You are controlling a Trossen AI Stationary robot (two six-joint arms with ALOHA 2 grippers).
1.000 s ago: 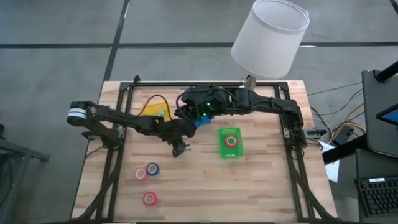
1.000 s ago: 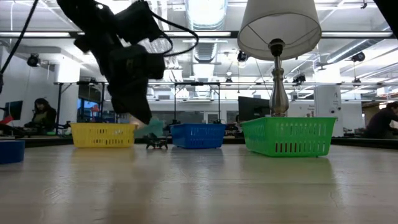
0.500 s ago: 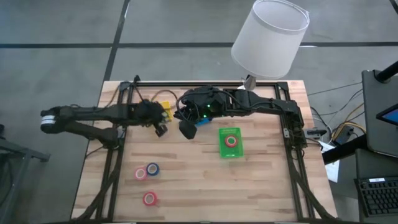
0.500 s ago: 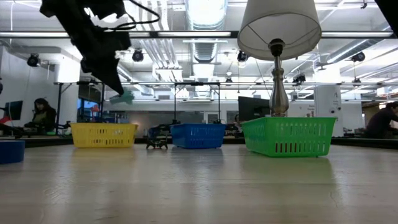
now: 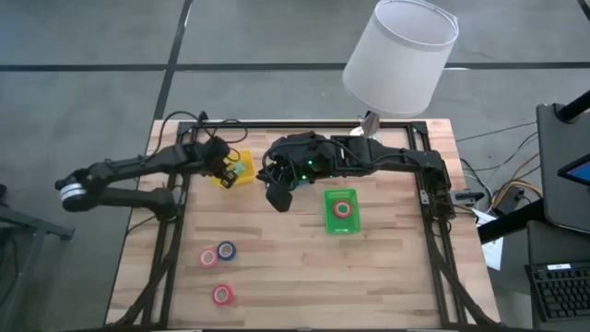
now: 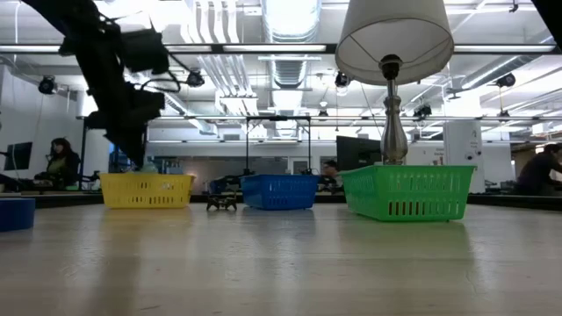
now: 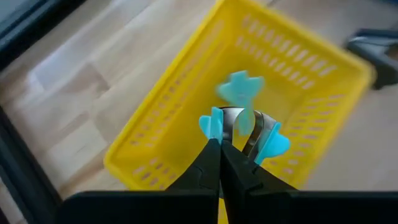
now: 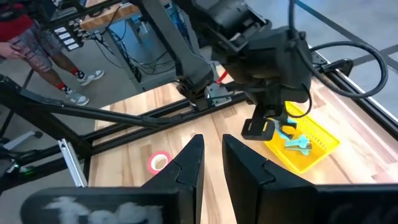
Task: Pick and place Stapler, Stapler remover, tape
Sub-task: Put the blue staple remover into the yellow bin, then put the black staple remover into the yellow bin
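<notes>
My left gripper (image 5: 228,169) is over the yellow basket (image 5: 235,171), shut on a teal staple remover (image 7: 244,118). The right wrist view also shows the remover (image 8: 292,138) in the basket's opening. My right gripper (image 5: 279,195) hovers over the table's middle, fingers a little apart and empty. One red tape roll (image 5: 343,208) lies in the green basket (image 5: 342,226). A pink roll (image 5: 208,257), a blue roll (image 5: 226,250) and a red roll (image 5: 221,294) lie flat on the table near the front left. My left gripper pinches the staple remover between its two fingertips (image 7: 219,155), beside one teal wing (image 7: 211,124). The fingers come from above, pointing down. The remover sticks out past the tips over the inside of the yellow basket; I cannot tell whether it touches the basket.
A blue basket (image 6: 279,191) stands between the yellow and green ones, mostly under my right arm in the high view. A small dark thing (image 6: 221,204) sits on the table beside it. A lamp (image 5: 398,57) stands at the far edge. Bare wood lies at the front right.
My left gripper has carried the teal staple remover from the table's middle toward the far left. It rose on the way and then came down over the yellow basket, staying shut. The remover has travelled with it, clear of the table.
</notes>
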